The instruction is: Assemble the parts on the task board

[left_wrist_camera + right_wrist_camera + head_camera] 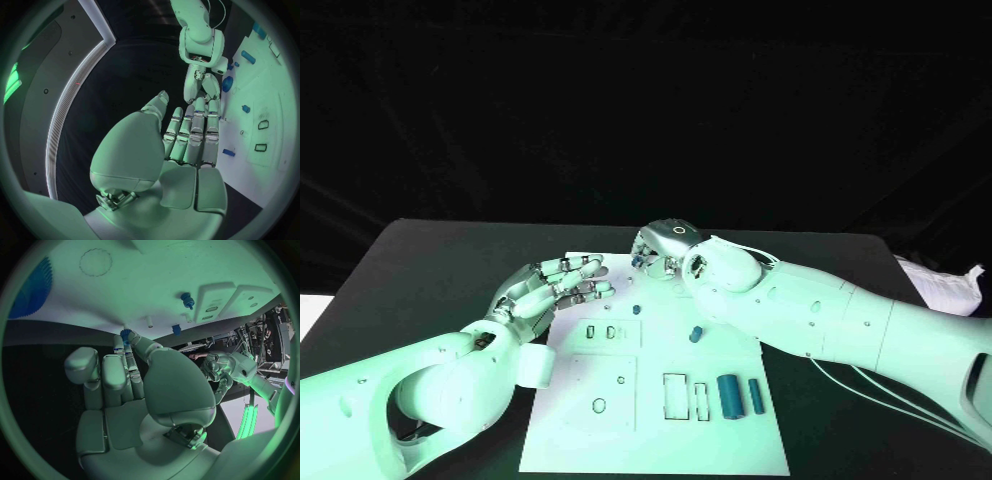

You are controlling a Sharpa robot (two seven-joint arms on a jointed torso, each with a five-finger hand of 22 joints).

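The white task board (646, 430) lies in the middle of the table. My right hand (668, 250) is at the board's far edge; its thumb and a finger meet on a small blue part (125, 334), also seen as the small blue part (635, 262). My left hand (560, 285) hovers at the board's far left corner with its fingers stretched out and apart, holding nothing. On the board lie a blue round part (697, 333) near the middle and two longer blue parts (728, 395) (756, 395) at the near right. A small blue peg (186, 300) stands in the board.
Several empty slots and holes (675, 395) mark the board's near half. White papers (942, 285) lie at the table's right edge. The black table (430, 270) runs out to the left of the board.
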